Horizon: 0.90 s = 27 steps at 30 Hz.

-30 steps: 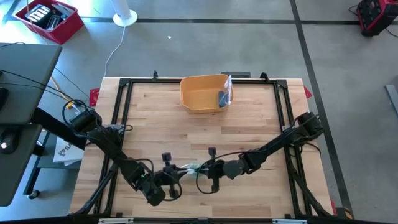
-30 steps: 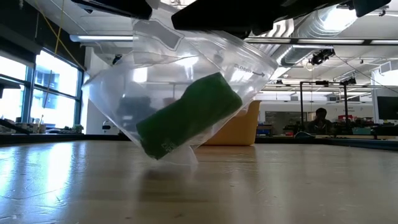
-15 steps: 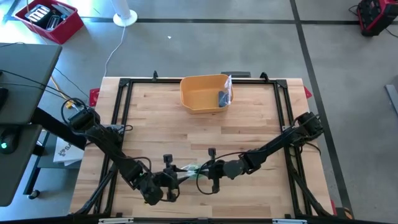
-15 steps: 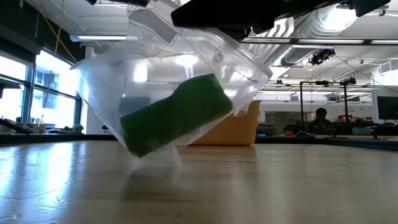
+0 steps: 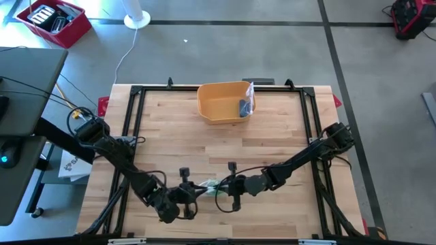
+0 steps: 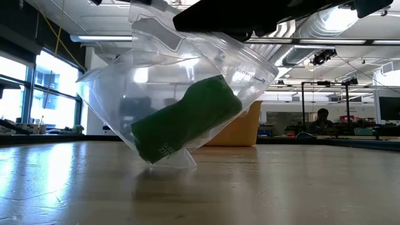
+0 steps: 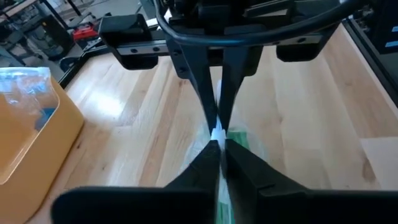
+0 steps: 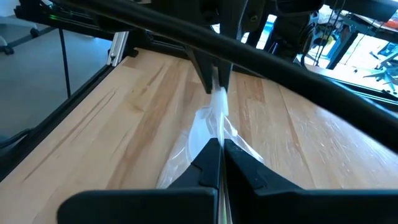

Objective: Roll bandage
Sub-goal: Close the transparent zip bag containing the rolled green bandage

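Note:
A clear zip bag [image 6: 175, 87] with a green rolled bandage [image 6: 187, 120] inside hangs between my two grippers over the near middle of the table. In the high view the bag [image 5: 209, 185] shows only as a small pale and green patch. My left gripper [image 5: 199, 191] comes at it from the table's left and my right gripper [image 5: 219, 186] from the right; both are shut on the bag's top. The bandage lies tilted in the bag's lower part. Whether the bag's bottom corner [image 6: 182, 161] touches the wood, I cannot tell. My left gripper pinches the bag's top edge [image 7: 216, 135] between its two fingers, coming level and slightly downward from the table's left. The bag hangs below the fingers with the bandage tilted inside. My right gripper pinches the same top edge [image 8: 217, 134] between its two fingers from the table's right, tip to tip with the left gripper. The film below it hangs slack and crumpled.
A yellow bin [image 5: 223, 102] stands at the far middle of the table, with a small clear packet [image 5: 246, 104] leaning inside its right end. A black frame [image 5: 136, 92] runs around the tabletop. Bare wood lies between the bin and the grippers.
The bag's lower part, with the bandage, swung toward the table's left and has come back toward the right; the bandage sits steeper again. My right arm stayed where it was; my left gripper rose slightly.

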Tool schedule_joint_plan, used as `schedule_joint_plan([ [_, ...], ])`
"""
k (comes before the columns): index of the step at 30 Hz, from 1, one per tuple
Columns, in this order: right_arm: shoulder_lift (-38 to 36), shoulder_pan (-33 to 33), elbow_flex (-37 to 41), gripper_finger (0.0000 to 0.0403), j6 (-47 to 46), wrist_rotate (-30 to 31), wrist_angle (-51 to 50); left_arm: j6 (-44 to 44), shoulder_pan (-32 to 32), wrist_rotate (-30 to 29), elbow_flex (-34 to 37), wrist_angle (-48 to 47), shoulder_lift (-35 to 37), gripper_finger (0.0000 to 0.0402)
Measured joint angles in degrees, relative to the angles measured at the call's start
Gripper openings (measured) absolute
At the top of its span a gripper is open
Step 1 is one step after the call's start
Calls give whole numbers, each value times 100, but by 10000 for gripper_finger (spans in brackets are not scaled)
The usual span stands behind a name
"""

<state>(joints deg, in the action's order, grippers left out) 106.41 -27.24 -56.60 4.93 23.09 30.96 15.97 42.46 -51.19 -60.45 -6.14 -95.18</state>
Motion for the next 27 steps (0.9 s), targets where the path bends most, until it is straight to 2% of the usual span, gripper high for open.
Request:
schedule_joint_plan([
  [3, 0, -2, 1, 0, 0, 0, -19, -55, -57, 158, 0, 1, 0, 5],
  [7, 2, -2, 7, 0, 0, 2, -2, -23, -149, 230, 0, 6, 0, 19],
  [15, 0, -1, 0, 0, -1, 22, 67, -163, -354, 712, 2, -20, -7, 105],
  [20, 0, -2, 0, 0, 0, 18, 51, 147, -255, 787, 2, -298, 70, 148],
  [23, 0, -2, 0, 0, 0, 17, 39, 158, -128, 489, 2, -304, 74, 146],
  [27, 0, 0, 0, 0, -2, 17, 35, 143, -41, 152, 2, -303, 74, 117],
])
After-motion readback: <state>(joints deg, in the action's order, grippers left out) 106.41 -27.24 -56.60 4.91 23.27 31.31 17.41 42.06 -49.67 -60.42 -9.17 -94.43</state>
